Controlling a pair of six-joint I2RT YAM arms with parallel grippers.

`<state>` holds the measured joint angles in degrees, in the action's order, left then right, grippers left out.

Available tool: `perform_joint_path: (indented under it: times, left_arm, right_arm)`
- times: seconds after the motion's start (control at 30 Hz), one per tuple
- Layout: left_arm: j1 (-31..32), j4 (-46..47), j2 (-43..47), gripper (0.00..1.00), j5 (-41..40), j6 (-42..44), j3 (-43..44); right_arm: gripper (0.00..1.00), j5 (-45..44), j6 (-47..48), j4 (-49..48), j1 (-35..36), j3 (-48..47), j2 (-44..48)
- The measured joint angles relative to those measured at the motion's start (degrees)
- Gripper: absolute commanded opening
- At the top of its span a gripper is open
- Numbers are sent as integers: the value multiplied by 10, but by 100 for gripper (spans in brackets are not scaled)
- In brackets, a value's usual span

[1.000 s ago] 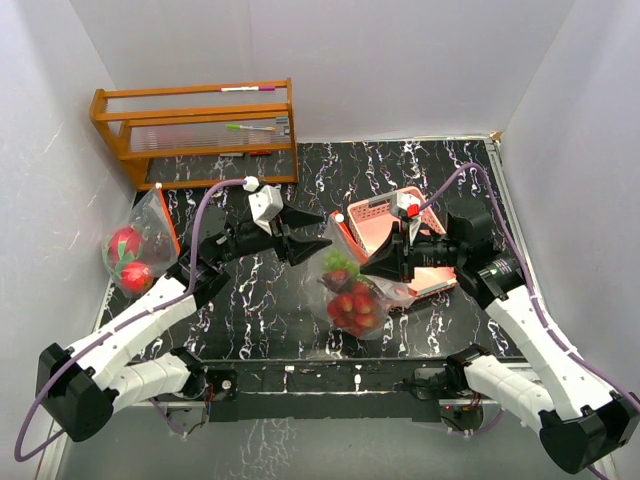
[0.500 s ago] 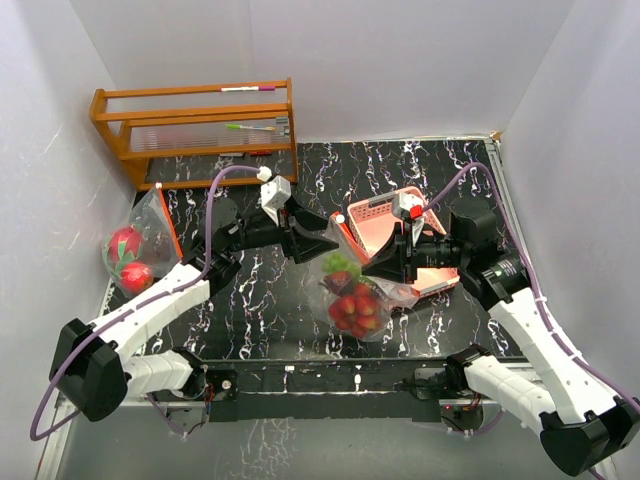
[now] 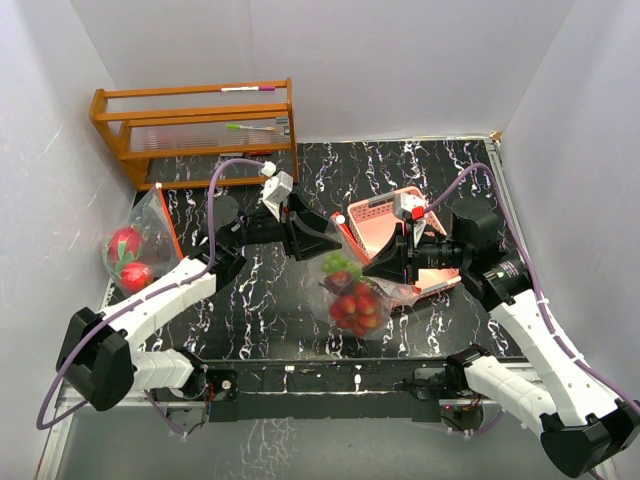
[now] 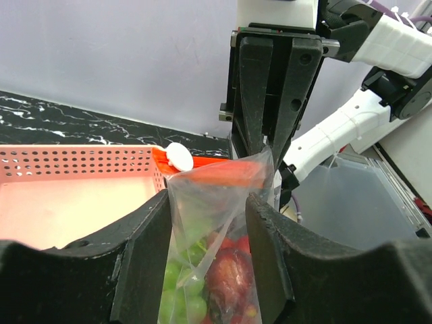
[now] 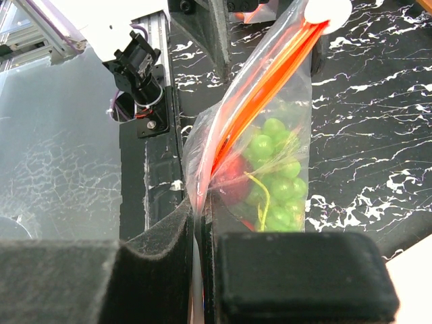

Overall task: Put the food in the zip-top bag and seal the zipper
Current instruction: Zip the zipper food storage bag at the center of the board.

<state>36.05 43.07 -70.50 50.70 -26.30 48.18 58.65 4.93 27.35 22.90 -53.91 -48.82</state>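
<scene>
The zip-top bag point(image 3: 350, 290) hangs at the table's middle, holding green grapes point(image 5: 277, 175) and strawberries point(image 3: 356, 308). An orange zipper strip point(image 5: 270, 81) runs along its top to a white slider point(image 4: 179, 156). My right gripper point(image 5: 202, 209) is shut on the bag's near top corner. My left gripper point(image 4: 208, 253) is open, its fingers point(image 4: 145, 263) standing on either side of the bag just below the zipper with the film and fruit between them. In the top view the left gripper point(image 3: 333, 240) sits at the bag's far end, facing the right gripper point(image 3: 375, 270).
A pink mesh basket point(image 3: 380, 212) stands right behind the bag, under the right arm. A second clear bag point(image 3: 150, 225) with a dragon fruit point(image 3: 125, 245) lies at the left edge. A wooden rack point(image 3: 195, 130) stands at the back left.
My left gripper has moved right to the bag and now straddles its top, jaws slightly narrower. The right gripper has kept its hold, and the bag has barely shifted.
</scene>
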Motion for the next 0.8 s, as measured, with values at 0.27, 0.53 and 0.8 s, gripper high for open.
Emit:
perform_joint_path:
  times: [0.27, 0.53, 0.8]
  left_arm:
    - [-2, 76, -43, 32, 31, -56, 2]
    - [-4, 126, -59, 21, 69, -101, 5]
    - [-5, 178, -70, 0, 90, -148, 5]
  right_arm:
    - [8, 0, 0, 6, 0, 0, 0]
    - [8, -2, 0, 12, 0, 0, -1]
    - [8, -3, 0, 12, 0, 0, -5]
